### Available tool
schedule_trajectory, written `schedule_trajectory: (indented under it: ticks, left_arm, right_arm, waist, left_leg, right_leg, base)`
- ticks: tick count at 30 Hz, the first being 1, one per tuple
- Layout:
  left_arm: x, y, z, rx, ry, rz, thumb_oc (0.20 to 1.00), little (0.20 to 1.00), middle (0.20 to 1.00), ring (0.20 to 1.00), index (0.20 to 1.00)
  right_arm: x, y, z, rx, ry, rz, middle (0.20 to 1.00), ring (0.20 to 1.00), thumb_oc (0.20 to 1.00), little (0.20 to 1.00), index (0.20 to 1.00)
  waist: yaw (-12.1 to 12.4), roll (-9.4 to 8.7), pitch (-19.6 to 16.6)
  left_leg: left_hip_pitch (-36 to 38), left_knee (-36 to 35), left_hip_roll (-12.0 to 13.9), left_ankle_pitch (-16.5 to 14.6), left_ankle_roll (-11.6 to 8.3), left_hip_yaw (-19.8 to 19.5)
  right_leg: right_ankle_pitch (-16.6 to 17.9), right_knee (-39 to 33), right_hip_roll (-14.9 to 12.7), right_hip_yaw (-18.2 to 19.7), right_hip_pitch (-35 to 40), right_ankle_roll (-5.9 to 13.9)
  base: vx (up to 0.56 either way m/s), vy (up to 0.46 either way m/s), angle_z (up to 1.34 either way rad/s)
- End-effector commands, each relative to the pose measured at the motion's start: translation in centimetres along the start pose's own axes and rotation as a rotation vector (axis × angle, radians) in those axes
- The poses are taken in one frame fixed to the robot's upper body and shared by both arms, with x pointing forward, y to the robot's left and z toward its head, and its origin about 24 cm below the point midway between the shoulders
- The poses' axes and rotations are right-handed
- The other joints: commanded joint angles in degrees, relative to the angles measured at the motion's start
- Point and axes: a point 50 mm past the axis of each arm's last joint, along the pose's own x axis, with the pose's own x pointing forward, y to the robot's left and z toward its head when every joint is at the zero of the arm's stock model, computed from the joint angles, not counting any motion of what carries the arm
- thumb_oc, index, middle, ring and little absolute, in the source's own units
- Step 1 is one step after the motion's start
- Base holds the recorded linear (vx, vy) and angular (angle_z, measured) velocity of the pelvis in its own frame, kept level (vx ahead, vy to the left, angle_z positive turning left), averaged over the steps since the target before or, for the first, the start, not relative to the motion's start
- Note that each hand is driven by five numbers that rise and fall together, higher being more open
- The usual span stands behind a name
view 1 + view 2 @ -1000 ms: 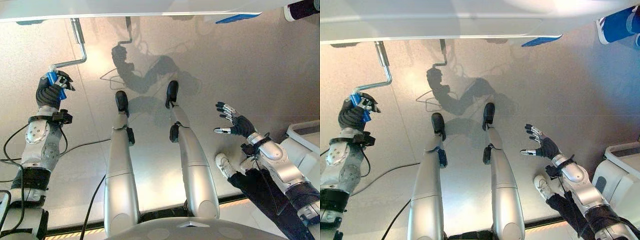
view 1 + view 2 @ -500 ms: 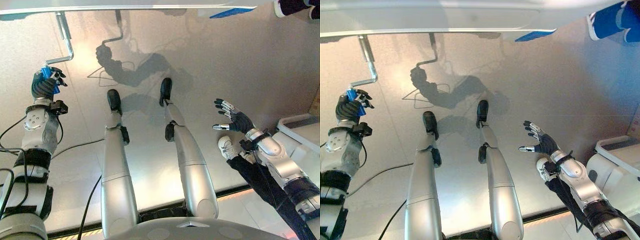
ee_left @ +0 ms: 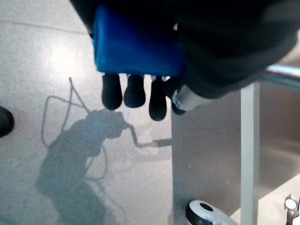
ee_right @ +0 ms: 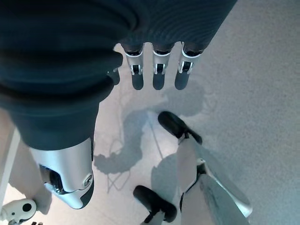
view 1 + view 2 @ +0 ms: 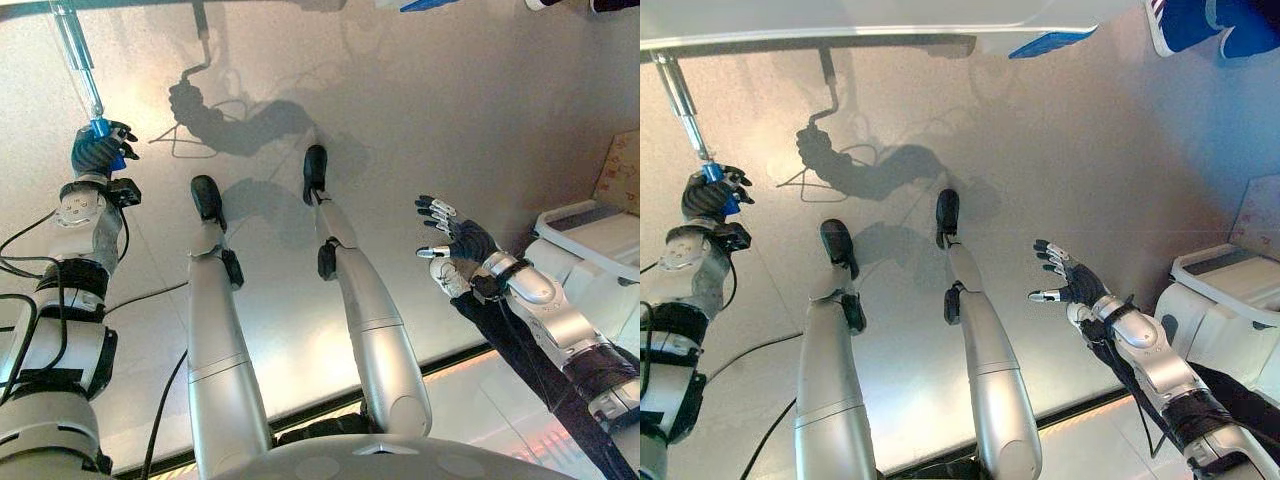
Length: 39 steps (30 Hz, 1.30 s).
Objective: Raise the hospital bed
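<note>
**Operator:** Crank work, as I read it. I have the left hand clenched round the blue grip at the end of the bed's crank, low at the far left under the bed frame. In the left wrist view the dark fingertips curl past the blue grip, so the hold looks full.

**Observer:** And the other hand?

**Operator:** The right hand hangs over the floor at the right with its fingers spread, grasping nothing. Beside that arm I see a person's white shoe.

**Observer:** How do you turn it well?

**Operator:** I judge I should sweep the wrist in a round path about the point where the shaft enters the frame, and let the grip roll in my fingers, not twist it. Pulling off that circle could bind the shaft or slip the hold.

**Observer:** Which way does it lie?

**Operator:** From the head views, the visible shaft's long axis runs from the frame's edge down toward me, leaning a little rightward, and ends at the blue grip in my hand.
</note>
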Motion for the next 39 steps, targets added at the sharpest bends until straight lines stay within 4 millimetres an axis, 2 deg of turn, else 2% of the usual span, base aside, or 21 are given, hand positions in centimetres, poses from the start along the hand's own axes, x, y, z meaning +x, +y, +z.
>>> schedule_trajectory:
  ticks: [1,4,7,9,10,17,23,35,39]
  left_arm:
    - [-0.3,0.4,-0.1,0.011,-0.003,0.025,0.200,0.200,0.200,0.200,0.200]
    - [-0.2,-0.7,0.3,0.021,-0.025,-0.012,0.200,0.200,0.200,0.200,0.200]
    - [-0.4,-3.2,0.7,0.030,-0.058,-0.114,0.200,0.200,0.200,0.200,0.200]
    - [-0.4,-3.6,0.6,0.025,-0.057,-0.123,0.200,0.200,0.200,0.200,0.200]
    - [-0.5,-4.4,0.6,0.018,-0.062,-0.145,0.200,0.200,0.200,0.200,0.200]
    - [-0.7,-5.9,0.0,-0.019,-0.052,-0.182,0.200,0.200,0.200,0.200,0.200]
    - [-0.7,-6.1,-0.6,-0.035,-0.026,-0.173,0.200,0.200,0.200,0.200,0.200]
    - [-0.5,-6.2,-0.5,-0.030,-0.023,-0.168,0.200,0.200,0.200,0.200,0.200]
    - [-0.6,-6.3,-1.2,-0.036,-0.002,-0.165,0.200,0.200,0.200,0.200,0.200]
  right_arm:
    - [-0.7,-0.4,0.8,0.001,-0.018,0.017,1.000,1.000,1.000,1.000,1.000]
    - [-0.7,-0.4,0.7,-0.003,-0.013,0.018,1.000,1.000,1.000,1.000,1.000]
    - [-0.6,-0.4,0.6,-0.007,-0.004,0.019,1.000,1.000,1.000,1.000,1.000]
    - [-0.5,-0.4,0.4,-0.008,0.005,0.018,1.000,1.000,1.000,1.000,1.000]
    - [-0.3,-0.2,0.3,-0.006,0.008,0.023,1.000,1.000,1.000,1.000,1.000]
    - [0.4,0.1,0.5,-0.015,0.002,0.034,1.000,1.000,1.000,1.000,1.000]
    - [0.7,0.4,0.7,-0.015,-0.006,0.043,1.000,1.000,1.000,1.000,1.000]
    - [0.5,0.1,1.0,-0.024,-0.016,0.036,1.000,1.000,1.000,1.000,1.000]
    - [0.3,0.0,0.9,-0.022,-0.010,0.034,1.000,1.000,1.000,1.000,1.000]
  waist:
    - [1.9,-4.36,0.5]
    - [1.9,-4.25,0.5]
    - [1.8,-3.85,0.5]
    - [1.9,-3.70,0.5]
    - [1.8,-3.54,0.5]
    - [1.9,-2.86,0.5]
    - [1.7,-2.49,0.5]
    - [1.7,-1.44,0.5]
    - [1.8,-1.18,0.4]
  left_leg:
    - [5.6,-5.3,-3.5,0.1,3.86,2.1]
    - [5.7,-5.3,-3.6,0.1,3.88,2.1]
    - [6.0,-5.1,-3.8,0.1,3.97,2.3]
    - [6.1,-5.0,-3.8,0.2,3.95,2.4]
    - [6.5,-5.1,-3.8,0.2,3.93,2.6]
    - [8.7,-6.0,-3.6,0.4,3.81,3.6]
    - [9.7,-6.8,-3.3,1.0,3.45,3.9]
    - [9.6,-7.8,-3.3,2.5,3.06,3.5]
    - [9.7,-8.2,-3.3,2.9,2.98,3.3]
  right_leg:
    - [-6.2,7.2,-2.3,0.2,1.8,5.64]
    - [-6.2,7.3,-2.3,0.3,1.8,5.56]
    - [-6.0,7.8,-2.3,0.4,1.8,5.49]
    - [-6.0,8.0,-2.3,0.4,1.8,5.45]
    - [-5.9,8.1,-2.4,0.5,2.1,5.40]
    - [-5.5,7.4,-2.3,0.9,3.7,5.15]
    - [-5.3,6.7,-2.3,1.0,4.7,4.95]
    - [-5.2,6.7,-2.1,0.7,4.6,4.54]
    - [-5.1,6.8,-2.2,0.6,4.7,4.44]
  base:
    - [0.00,0.000,0.00]
    - [0.00,0.000,0.00]
    - [0.00,0.000,0.00]
    - [0.00,0.000,0.00]
    - [0.00,0.000,0.00]
    - [-0.02,-0.016,-0.03]
    - [-0.03,-0.049,-0.05]
    - [-0.02,-0.044,-0.02]
    - [-0.01,-0.032,0.02]
